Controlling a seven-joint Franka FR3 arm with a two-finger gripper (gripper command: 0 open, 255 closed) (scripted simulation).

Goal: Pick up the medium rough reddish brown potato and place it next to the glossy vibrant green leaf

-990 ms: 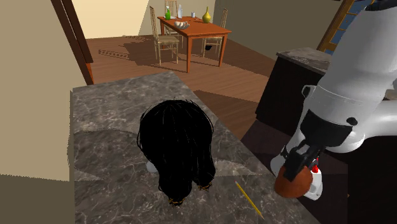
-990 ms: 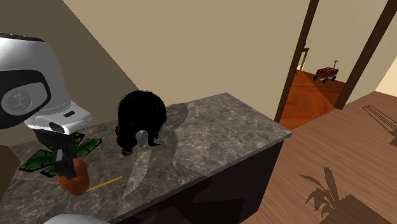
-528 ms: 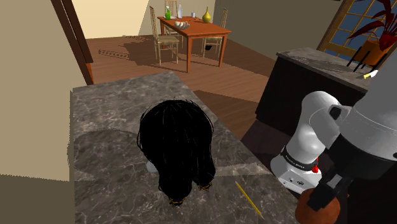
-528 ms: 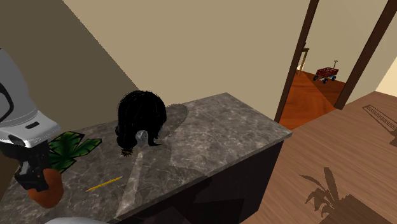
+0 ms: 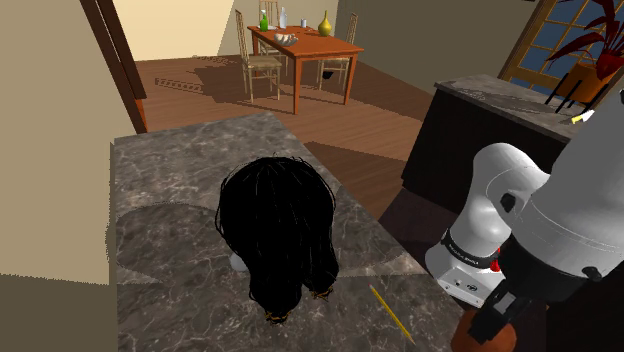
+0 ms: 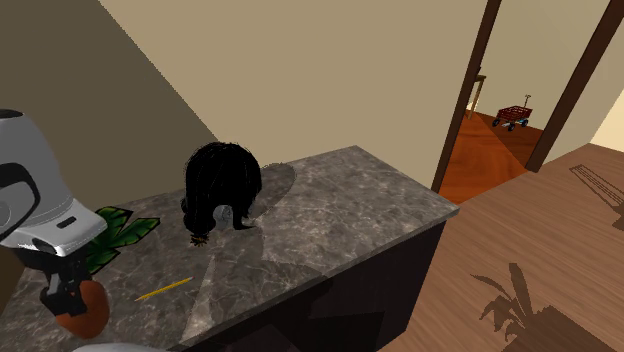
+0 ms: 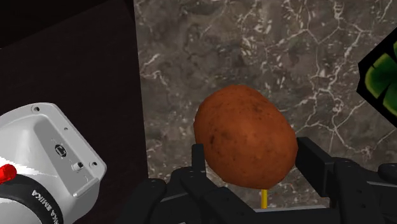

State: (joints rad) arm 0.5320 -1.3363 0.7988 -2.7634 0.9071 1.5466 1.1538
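The reddish brown potato (image 7: 245,137) is clasped between the black fingers of my gripper (image 7: 254,162), which is shut on it. It hangs over the marble countertop (image 7: 254,44) close to the counter's edge. In the second exterior view the potato (image 6: 86,309) and gripper (image 6: 64,298) are at the counter's near left end. The green leaf (image 6: 112,233) lies flat just behind them, and one tip of the leaf (image 7: 382,73) reaches into the wrist view. In the shoulder view the potato (image 5: 468,340) sits at the lower right under the gripper (image 5: 492,328).
A black wig-like mass of hair (image 5: 280,230) lies mid-counter. A thin yellow stick (image 5: 392,312) lies between it and the gripper. The arm's white base (image 7: 44,159) stands beside the counter. A dark cabinet (image 5: 480,120), a dining table (image 5: 305,45) and a red wagon (image 6: 512,115) are farther off.
The gripper carried the potato down and toward the shoulder view's lower right, off from in front of the leaf toward the counter's end. It stayed shut on the potato throughout.
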